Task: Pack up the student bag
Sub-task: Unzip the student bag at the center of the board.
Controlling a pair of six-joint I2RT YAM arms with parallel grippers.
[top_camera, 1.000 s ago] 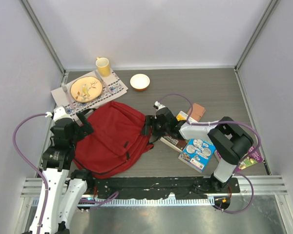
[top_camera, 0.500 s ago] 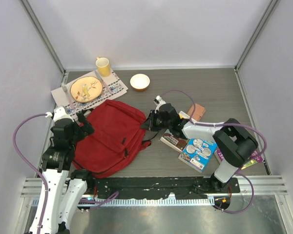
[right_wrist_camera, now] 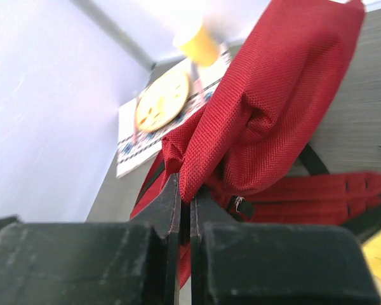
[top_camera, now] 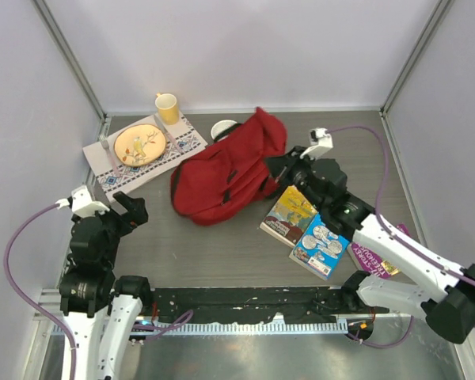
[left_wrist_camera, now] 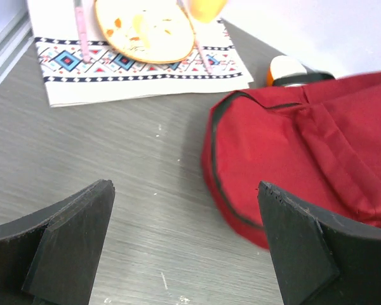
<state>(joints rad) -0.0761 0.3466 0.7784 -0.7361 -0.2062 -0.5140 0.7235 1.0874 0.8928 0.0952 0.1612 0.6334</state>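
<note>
Holds student bag (top_camera: 229,170) half-raised over far centre of table (top_camera: 356,142), right gripper (right_wrist_camera: 185,190) jaws pinched tight on a fabric fold. Keeps nothing in left gripper (left_wrist_camera: 185,210), jaws spread wide. Looks soft, floppy, light; probably best gripped at strap or seam.

Clamping the right gripper (right_wrist_camera: 185,190) on the student bag (top_camera: 226,170), arm stretched out; holding the left gripper (left_wrist_camera: 184,216) spread wide, apart from it.

The student bag (top_camera: 226,170), dark red fabric with black straps, sits bunched up on the table (top_camera: 222,253). Its right end stands raised, while its left end rests flat.
</note>
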